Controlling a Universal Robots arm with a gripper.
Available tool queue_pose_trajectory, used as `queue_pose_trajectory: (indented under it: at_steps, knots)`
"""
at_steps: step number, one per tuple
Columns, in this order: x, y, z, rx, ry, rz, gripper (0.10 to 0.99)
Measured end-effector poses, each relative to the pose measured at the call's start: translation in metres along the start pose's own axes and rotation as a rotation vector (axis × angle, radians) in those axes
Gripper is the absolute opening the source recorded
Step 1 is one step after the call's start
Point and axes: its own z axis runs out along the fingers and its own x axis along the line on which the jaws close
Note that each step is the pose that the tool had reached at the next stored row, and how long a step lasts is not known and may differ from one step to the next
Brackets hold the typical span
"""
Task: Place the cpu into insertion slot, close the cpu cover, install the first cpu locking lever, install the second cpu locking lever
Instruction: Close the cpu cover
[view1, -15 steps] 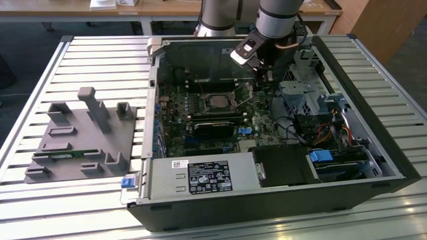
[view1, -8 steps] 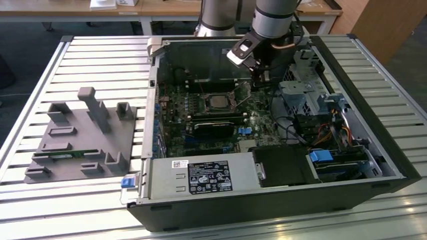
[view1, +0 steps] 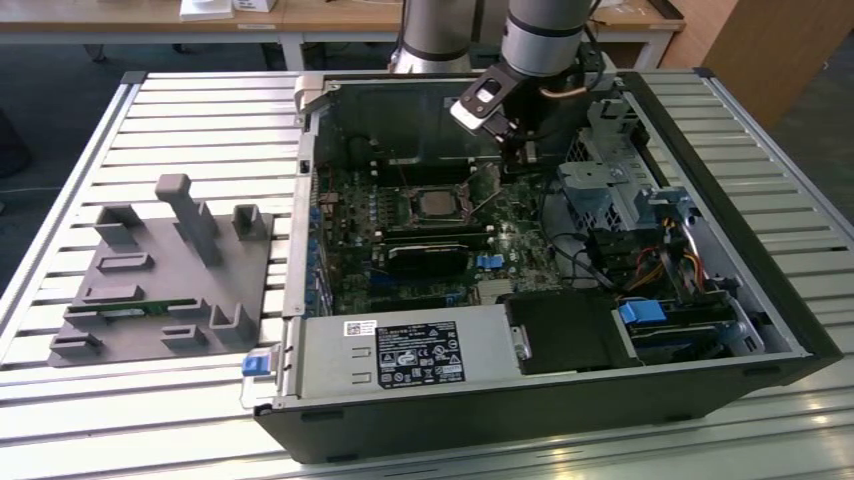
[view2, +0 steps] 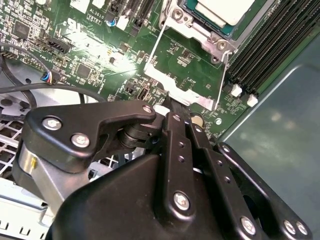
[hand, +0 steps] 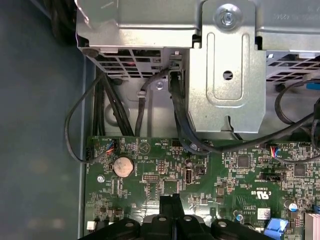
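Note:
The cpu (view1: 437, 203) lies with its silver top up in the black-framed insertion slot (view1: 408, 206) on the green motherboard inside the open case. In the second wrist view the cpu (view2: 220, 10) sits in the insertion slot (view2: 200, 33). The cpu cover (view2: 180, 87) stands raised off it, tilted toward my gripper (view2: 172, 116). Two thin wire locking levers (view2: 156, 45) (view2: 223, 75) stand up beside the cover. My gripper (view1: 523, 152) hangs just beyond the slot, shut, its tips at the cover's free edge. They do not pinch it. The gripper (hand: 170, 199) points down at the board.
A grey fixture (view1: 160, 270) with upright posts lies on the slatted table at the exterior view's left. Inside the case are a labelled power supply (view1: 400, 355), a metal drive cage (view1: 601, 195), black cables (hand: 180, 120), memory slots (view2: 260, 55) and a black block (view1: 430, 255) near the slot.

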Motion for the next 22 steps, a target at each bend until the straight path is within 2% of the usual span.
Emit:
queue_pose_trajectory:
  at_steps: [22]
  knots:
    - [0.0, -0.006, -0.0001, 0.0, 0.0, 0.0, 0.106]
